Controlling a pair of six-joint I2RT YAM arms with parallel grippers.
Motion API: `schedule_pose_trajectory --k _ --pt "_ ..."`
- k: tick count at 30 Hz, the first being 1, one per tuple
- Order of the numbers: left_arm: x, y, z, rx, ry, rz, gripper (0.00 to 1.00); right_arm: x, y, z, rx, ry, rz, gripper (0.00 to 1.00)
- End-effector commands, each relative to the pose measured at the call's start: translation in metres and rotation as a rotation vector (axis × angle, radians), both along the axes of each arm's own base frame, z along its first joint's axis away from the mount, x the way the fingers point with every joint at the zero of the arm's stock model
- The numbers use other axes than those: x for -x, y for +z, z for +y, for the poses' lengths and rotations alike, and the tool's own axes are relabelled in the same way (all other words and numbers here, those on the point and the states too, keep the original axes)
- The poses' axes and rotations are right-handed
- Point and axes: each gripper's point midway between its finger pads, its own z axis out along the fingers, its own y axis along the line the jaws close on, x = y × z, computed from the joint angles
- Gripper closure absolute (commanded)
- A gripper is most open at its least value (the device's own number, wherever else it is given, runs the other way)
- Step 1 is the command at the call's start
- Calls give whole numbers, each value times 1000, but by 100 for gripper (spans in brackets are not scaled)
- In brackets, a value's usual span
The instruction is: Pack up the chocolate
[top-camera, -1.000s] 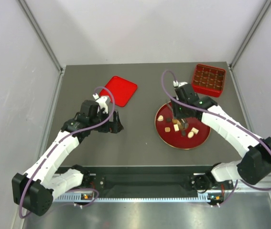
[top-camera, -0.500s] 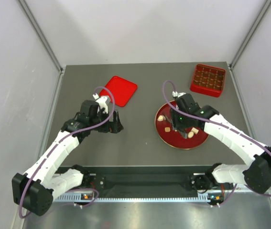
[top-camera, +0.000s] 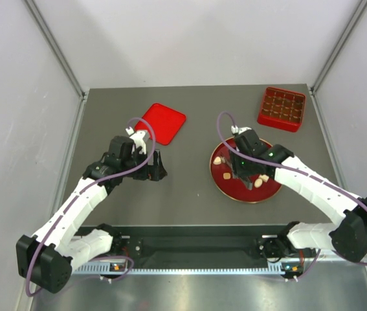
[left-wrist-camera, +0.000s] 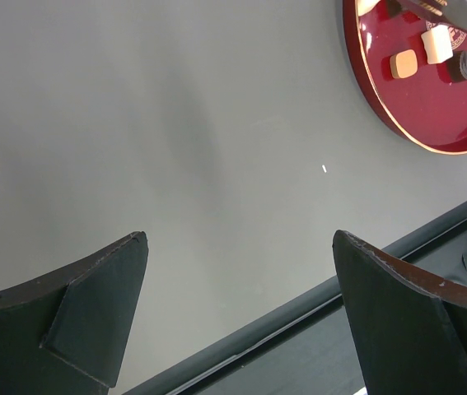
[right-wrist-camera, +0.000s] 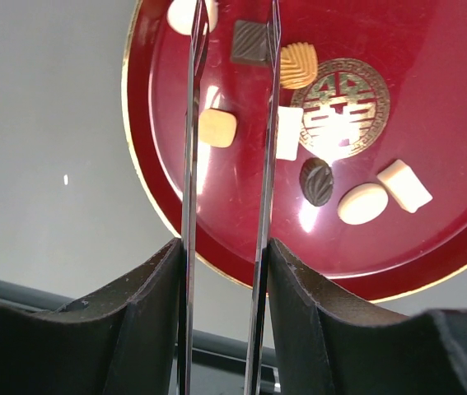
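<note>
The red plate lies right of centre and carries several small chocolate pieces, cream, tan and dark. In the right wrist view the plate holds a tan square, a white cube, a dark oval, a cream oval and others around a gold emblem. My right gripper is shut on thin metal tongs, whose blades stand apart over the plate's left part, holding nothing. It hangs over the plate. My left gripper is open and empty, well above bare table.
A red compartment box stands at the back right. A flat red lid lies at the back, left of centre. The plate's edge with some pieces shows top right in the left wrist view. A dark rail runs along the table's near edge.
My right gripper with the tongs has shifted slightly nearer over the plate. The left arm has not moved.
</note>
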Motion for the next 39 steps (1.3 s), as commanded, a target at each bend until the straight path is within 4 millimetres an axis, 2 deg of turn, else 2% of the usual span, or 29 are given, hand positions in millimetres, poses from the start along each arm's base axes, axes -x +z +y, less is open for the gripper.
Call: schedule_pose_trajectory --k 1,15,29,32,39 --pt "-2 3 -2 8 -8 -19 1 -6 9 0 16 -19 -39 57" --pt "-2 3 -2 7 -6 -22 1 5 -15 -1 31 -17 26 57" --pt "-2 2 -2 7 -7 -19 1 5 -18 9 -9 -10 22 60" --pt "-2 3 -2 9 -5 -23 1 4 -14 5 4 -17 14 62" --pt "-2 2 -3 10 -8 -19 1 -9 16 5 22 -27 -42 66"
